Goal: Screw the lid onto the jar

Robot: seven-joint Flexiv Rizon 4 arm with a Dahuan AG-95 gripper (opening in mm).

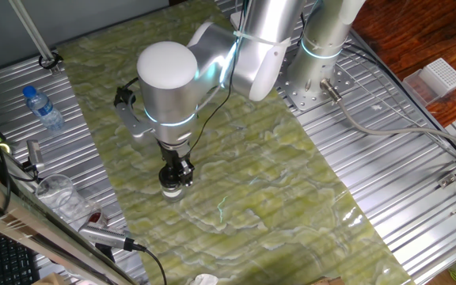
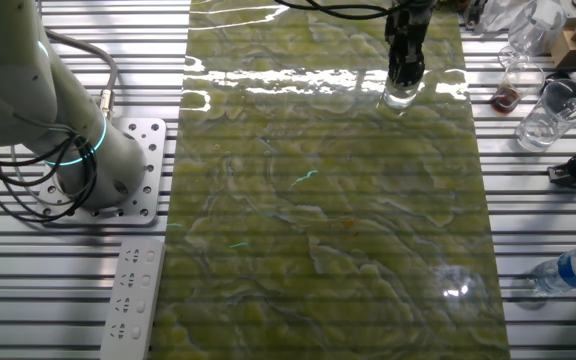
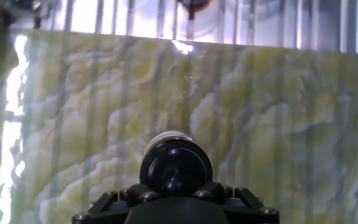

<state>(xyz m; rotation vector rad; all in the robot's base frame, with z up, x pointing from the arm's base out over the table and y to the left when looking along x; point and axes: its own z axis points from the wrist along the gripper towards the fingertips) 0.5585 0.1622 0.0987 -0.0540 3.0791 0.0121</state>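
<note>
Black cap: the lid [image 3: 176, 163] is seen in the hand view directly below the gripper [image 3: 176, 180], seated on top of the jar [image 3: 166, 138], whose pale glass rim shows just beyond the cap's far edge.
Jar position: the jar [image 1: 173, 187] is stood upright on the green marbled mat [image 1: 291, 174], near the mat's edge on the side where the plastic bottle [image 1: 43, 108] and the clear cup [image 1: 58, 195] are kept on the ribbed metal table [image 1: 418, 158]; in the other fixed view the jar [image 2: 402, 96] is found at the far end of the mat.
End effector: the gripper [image 1: 176, 170] is held vertically over the jar, with its tip at the lid; the fingers appear to be closed on the lid, though the contact itself is hidden by the gripper body.
Step in hand: the turning of the lid onto the jar's thread is judged to be under way, the cap being already placed on the mouth.
Progress: how far the cap is wound down cannot be told.
Next move: a rotation about the jar's vertical axis is called for, with light downward pressure kept and the cap held level so the thread is not crossed; the unheld jar may spin with the cap.
</note>
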